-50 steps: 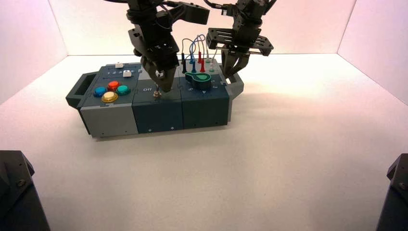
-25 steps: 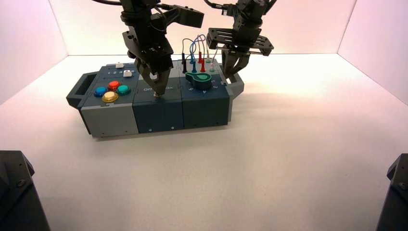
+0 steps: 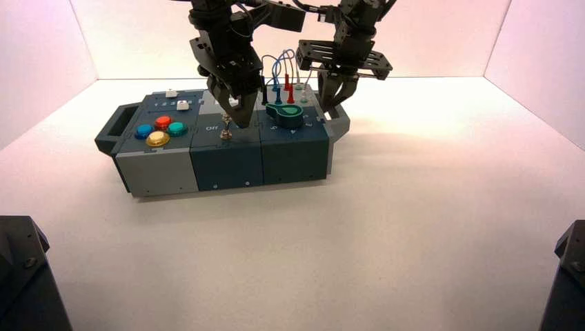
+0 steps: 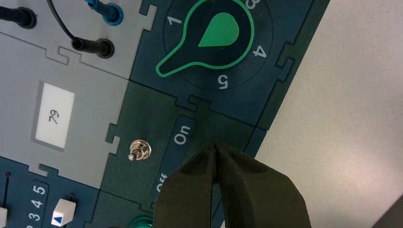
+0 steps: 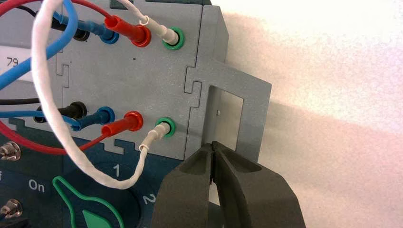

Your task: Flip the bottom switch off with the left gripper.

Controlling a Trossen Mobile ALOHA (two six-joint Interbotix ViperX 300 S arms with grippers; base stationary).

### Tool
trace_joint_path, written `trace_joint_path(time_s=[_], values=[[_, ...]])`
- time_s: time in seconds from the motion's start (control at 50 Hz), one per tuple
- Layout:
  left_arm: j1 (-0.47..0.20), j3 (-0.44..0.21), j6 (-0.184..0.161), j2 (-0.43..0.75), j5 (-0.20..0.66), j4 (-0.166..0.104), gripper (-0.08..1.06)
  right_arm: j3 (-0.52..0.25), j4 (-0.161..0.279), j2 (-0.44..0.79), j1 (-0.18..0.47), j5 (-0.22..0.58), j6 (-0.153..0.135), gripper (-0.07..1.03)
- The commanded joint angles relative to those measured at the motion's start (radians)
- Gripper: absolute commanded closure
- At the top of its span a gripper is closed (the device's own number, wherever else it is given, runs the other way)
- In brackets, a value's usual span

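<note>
Left gripper (image 4: pixel 215 147): pressed together, near bottom switch (image 3: pixel 225 134), On side, probably for pushing toward Off
Right gripper (image 5: pixel 212 147): pressed together, idle by box's (image 3: pixel 293 162) right edge

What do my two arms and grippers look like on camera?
Both arms are black, jointed, with dark cables along them. The left gripper has two thick, dark, wedge-shaped fingers with smooth faces, and a bulky black body. The right gripper has matching dark wedge fingers, plus a wide, flat black crossbar with slots cut through it.
</note>
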Motion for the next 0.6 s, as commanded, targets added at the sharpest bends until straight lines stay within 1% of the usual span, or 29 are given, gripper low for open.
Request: trace_joint_path(time_s=[0.02,0.24,0.6], values=[[0.000,-0.014,0.005,-0.015,0.000,0.005,1.01,0.006,0.002,0.017,0.006,-0.002,-0.009,0.98],[0.017,-0.006,0.005,-0.015,0.002,0.021,1.01,0.003,0.002,0.017,0.006,-0.002,-0.011,0.98],[0.035,0.012,0.005,-0.026,0.002,0.025,1.01,0.002,0.002,0.015,0.006,0.000,-0.011,0.98]])
